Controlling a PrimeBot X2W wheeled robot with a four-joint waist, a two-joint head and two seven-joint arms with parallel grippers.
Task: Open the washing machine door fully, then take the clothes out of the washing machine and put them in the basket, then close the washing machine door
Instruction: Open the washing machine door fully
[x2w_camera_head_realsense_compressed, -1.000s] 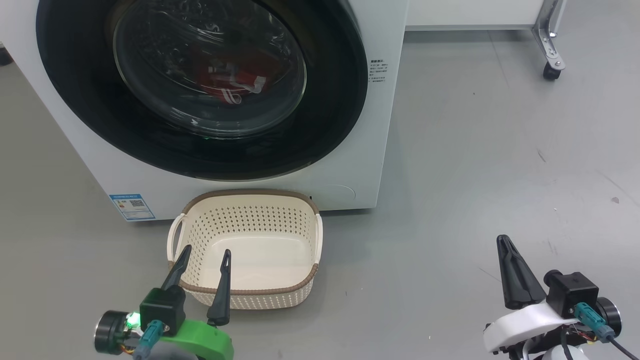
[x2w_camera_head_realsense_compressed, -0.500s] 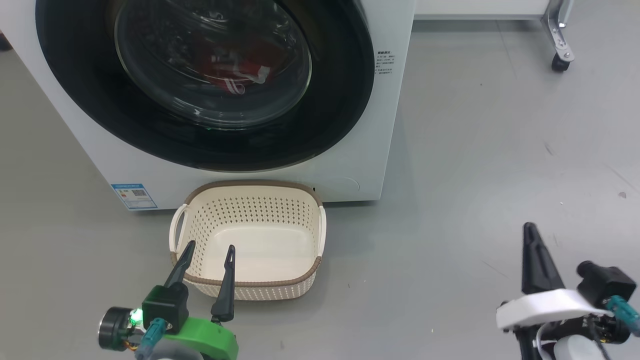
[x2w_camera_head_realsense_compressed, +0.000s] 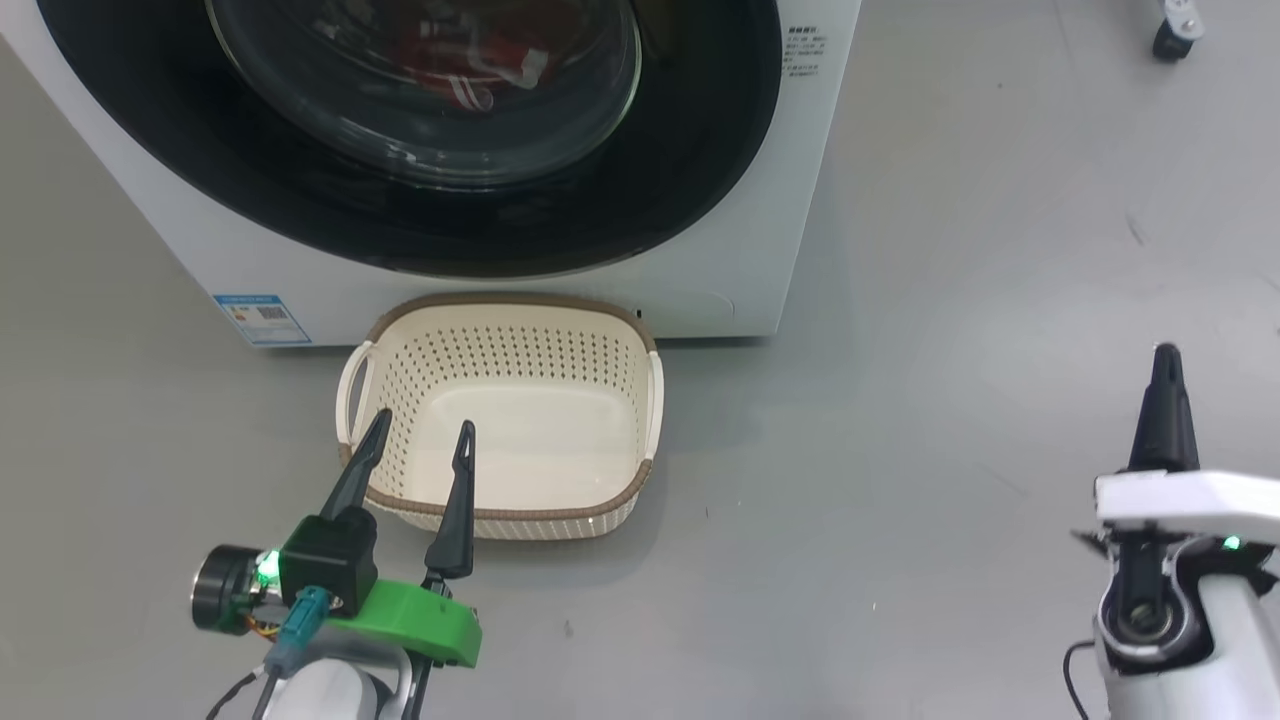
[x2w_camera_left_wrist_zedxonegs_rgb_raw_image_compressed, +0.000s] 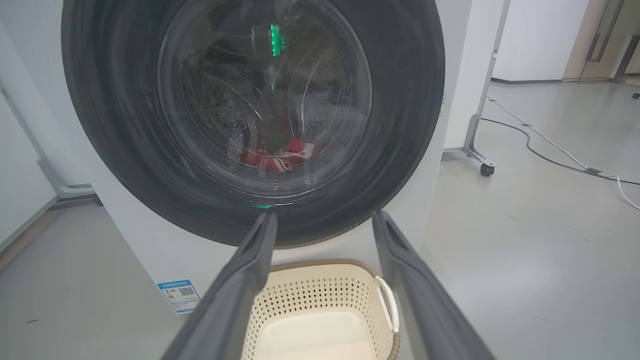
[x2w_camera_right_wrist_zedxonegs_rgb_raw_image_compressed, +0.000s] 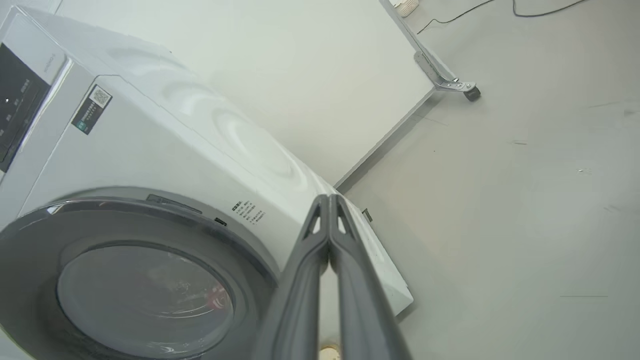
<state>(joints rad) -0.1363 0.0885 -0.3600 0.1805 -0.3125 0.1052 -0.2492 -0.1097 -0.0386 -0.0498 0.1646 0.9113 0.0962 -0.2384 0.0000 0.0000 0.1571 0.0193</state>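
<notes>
One basket (x2w_camera_head_realsense_compressed: 520, 352) before closed washing machine door (x2w_camera_head_realsense_compressed: 700, 150), castor (x2w_camera_head_realsense_compressed: 1168, 40) beyond

The washing machine (x2w_camera_head_realsense_compressed: 810, 150) stands at the back on the floor (x2w_camera_head_realsense_compressed: 950, 450) with its door (x2w_camera_head_realsense_compressed: 700, 150) shut against its front, and the clothes (x2w_camera_head_realsense_compressed: 480, 65) lie low inside the drum behind the door's glass. The basket (x2w_camera_head_realsense_compressed: 520, 513) sits on the floor just before the machine's foot, below the door and to the right of the label (x2w_camera_head_realsense_compressed: 262, 318) at the machine's lower left corner. The left gripper (x2w_camera_head_realsense_compressed: 424, 422) hangs over the basket's near left corner, pointing toward the door, while the right gripper (x2w_camera_head_realsense_compressed: 1165, 352) is well off to the right over the floor, a caster wheel (x2w_camera_head_realsense_compressed: 1168, 40) far behind it.
</notes>
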